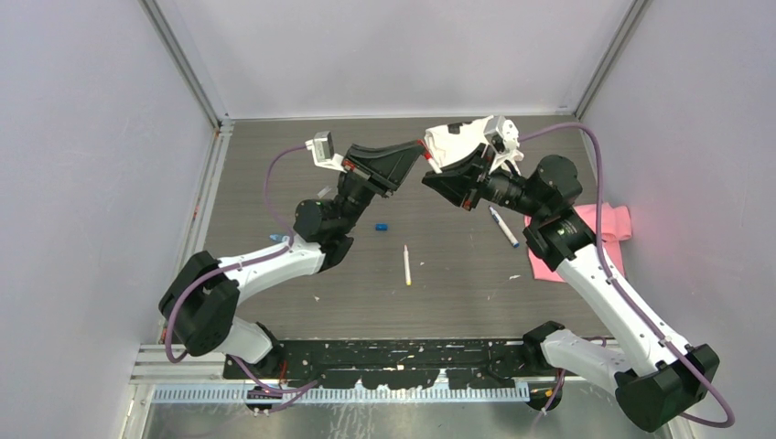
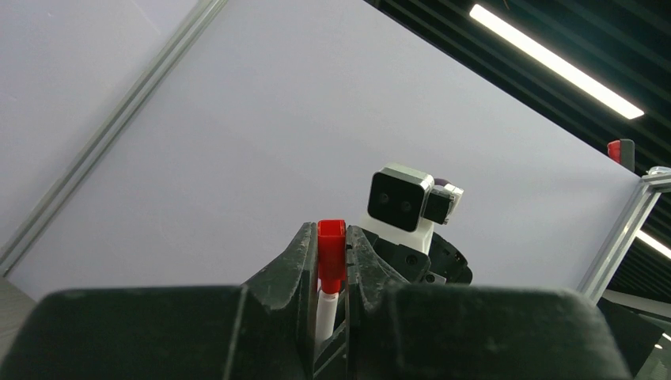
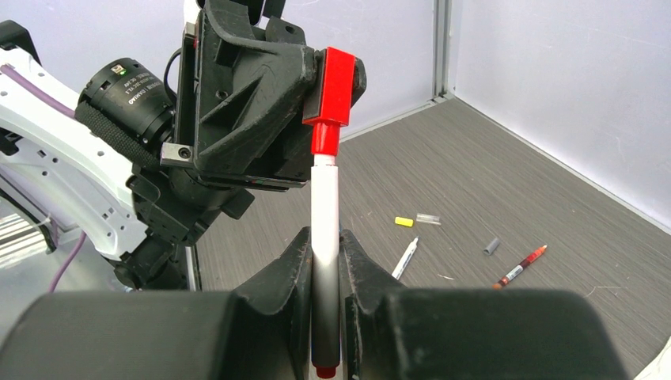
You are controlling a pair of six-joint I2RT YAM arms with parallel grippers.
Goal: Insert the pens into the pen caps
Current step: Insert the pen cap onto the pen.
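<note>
The left arm (image 1: 274,265) and the right arm (image 1: 618,297) are made of white links and black joints. A purple cable (image 1: 268,183) is led along each. The right gripper (image 3: 326,237) is black. At ten o'clock in the right wrist view, a motor (image 3: 126,83) is marked with white letters.

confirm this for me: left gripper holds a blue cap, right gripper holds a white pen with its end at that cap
Not quite: the cap is red, not blue, as the left wrist view shows. The rest stands: the left gripper holds it, and the right gripper holds a white pen with its end at that cap.
</note>
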